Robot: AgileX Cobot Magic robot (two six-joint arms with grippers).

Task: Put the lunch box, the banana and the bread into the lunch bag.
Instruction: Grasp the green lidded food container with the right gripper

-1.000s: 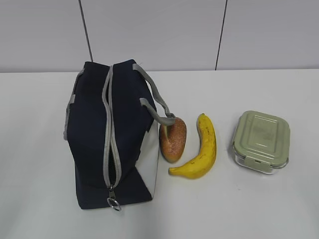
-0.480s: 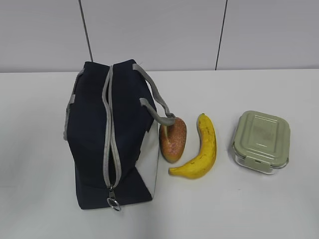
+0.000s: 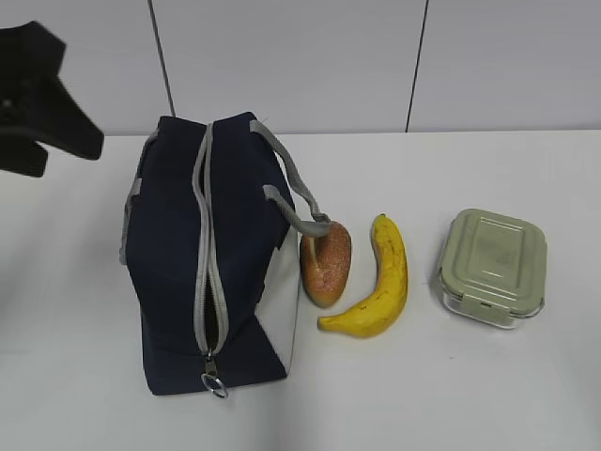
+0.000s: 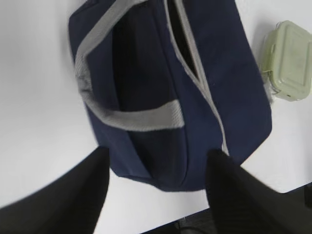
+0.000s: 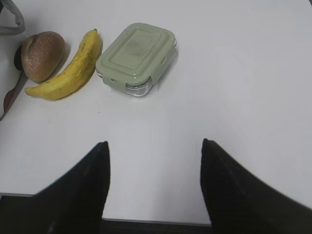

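Note:
The navy lunch bag (image 3: 202, 254) lies on the white table, its grey zipper undone along most of its length, the edges lying close together. The bread (image 3: 326, 262) leans against the bag's white end panel, under a grey handle. The banana (image 3: 378, 279) lies right of it, and the lunch box (image 3: 493, 265) with its sage-green lid sits further right. My left gripper (image 4: 156, 161) is open and empty, up to the left of the bag; part of it shows dark at the exterior view's upper left (image 3: 42, 99). My right gripper (image 5: 155, 148) is open and empty over bare table, short of the lunch box (image 5: 136, 57), banana (image 5: 70, 68) and bread (image 5: 43, 54).
A white table (image 3: 451, 395) meets a pale panelled wall at the back. The table's front edge shows below the right gripper (image 5: 156, 222).
The left arm has come into the exterior view at the upper left. The bag, bread, banana and lunch box have not moved.

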